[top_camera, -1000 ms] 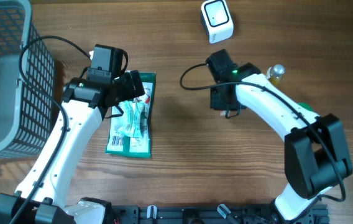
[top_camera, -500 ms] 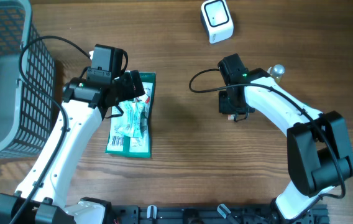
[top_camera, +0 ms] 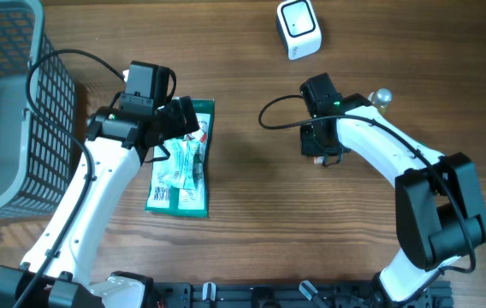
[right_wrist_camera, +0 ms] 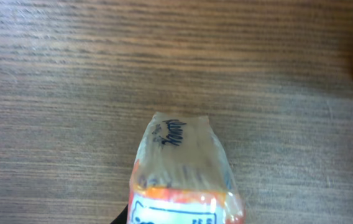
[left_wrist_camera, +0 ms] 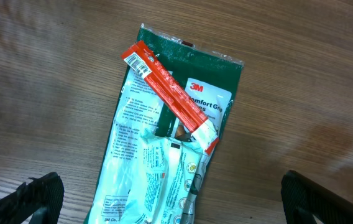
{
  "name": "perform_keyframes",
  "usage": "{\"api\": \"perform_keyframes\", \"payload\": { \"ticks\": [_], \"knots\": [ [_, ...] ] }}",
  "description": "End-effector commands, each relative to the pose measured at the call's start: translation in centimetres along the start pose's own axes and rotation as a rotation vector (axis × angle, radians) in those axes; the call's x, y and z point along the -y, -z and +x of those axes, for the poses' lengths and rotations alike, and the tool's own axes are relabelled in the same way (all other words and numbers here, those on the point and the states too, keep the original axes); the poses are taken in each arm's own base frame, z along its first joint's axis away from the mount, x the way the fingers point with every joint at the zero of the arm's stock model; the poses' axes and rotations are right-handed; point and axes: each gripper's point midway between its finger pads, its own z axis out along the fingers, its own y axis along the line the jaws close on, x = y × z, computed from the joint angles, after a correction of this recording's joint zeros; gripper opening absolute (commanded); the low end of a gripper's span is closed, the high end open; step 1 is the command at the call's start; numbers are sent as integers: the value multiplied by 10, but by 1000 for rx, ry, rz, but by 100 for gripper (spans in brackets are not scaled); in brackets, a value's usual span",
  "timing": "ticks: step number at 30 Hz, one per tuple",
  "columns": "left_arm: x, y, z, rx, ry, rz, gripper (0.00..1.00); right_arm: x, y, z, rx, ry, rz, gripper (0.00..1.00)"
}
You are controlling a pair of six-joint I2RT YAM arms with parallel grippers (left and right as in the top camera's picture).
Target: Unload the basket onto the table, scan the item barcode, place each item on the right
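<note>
The right gripper (top_camera: 317, 152) is closed on a small clear packet (right_wrist_camera: 183, 168) with an orange-and-white label. It holds the packet just above the bare table (top_camera: 243, 197), right of centre in the overhead view. The scanner (top_camera: 299, 28) sits well apart, at the top edge. The main risk is probably a failed read. No barcode shows on the visible part of the label, so the code may reach the scanner facing the wrong way, and the shiny, crinkled wrap could glare or buckle over it. The grip seems to be on one end only, so a quick swing might let the packet slip or twist. The arm could also knock the small yellowish bulb (top_camera: 382, 97) beside it. The left gripper (top_camera: 181, 130) is wide open over the green pack (top_camera: 179, 195) at left of centre, touching nothing.
</note>
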Motion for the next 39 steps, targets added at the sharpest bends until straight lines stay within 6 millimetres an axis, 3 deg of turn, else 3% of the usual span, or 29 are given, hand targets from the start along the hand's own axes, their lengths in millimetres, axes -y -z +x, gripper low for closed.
{"api": "perform_keyframes", "payload": {
  "ticks": [1,6,10,14,17,21,22,25,27,34,36,37,39],
  "knots": [
    [-1,4,-7,24,-3,-5,100,-6,-4,6,6,72,-39,19],
    [-1,4,-7,24,-3,-5,100,-5,-14,10,15,69,-40,25],
    [-1,4,-7,24,-3,-5,100,-4,-14,10,18,68,-34,53],
    [-1,4,-7,24,-3,-5,100,-7,-12,3,44,63,-46,55],
    [-1,4,-7,24,-3,-5,100,-8,17,-21,91,63,-36,60],
    [-1,4,-7,24,-3,-5,100,-21,88,-64,202,60,-88,60],
    [-1,4,-7,24,-3,-5,100,-36,108,-69,217,73,-167,59],
    [-1,4,-7,24,-3,-5,100,-90,132,-63,200,131,-452,55],
    [-1,4,-7,24,-3,-5,100,-115,135,-53,163,148,-581,52],
    [-1,4,-7,24,-3,-5,100,-126,104,-27,60,66,-552,57],
    [-1,4,-7,24,-3,-5,100,-124,100,-24,51,64,-543,75],
    [-1,4,-7,24,-3,-5,100,-123,99,-24,51,64,-536,100],
    [2,4,-12,44,0,5,100,-121,98,-26,59,61,-522,100]
  ]
}}
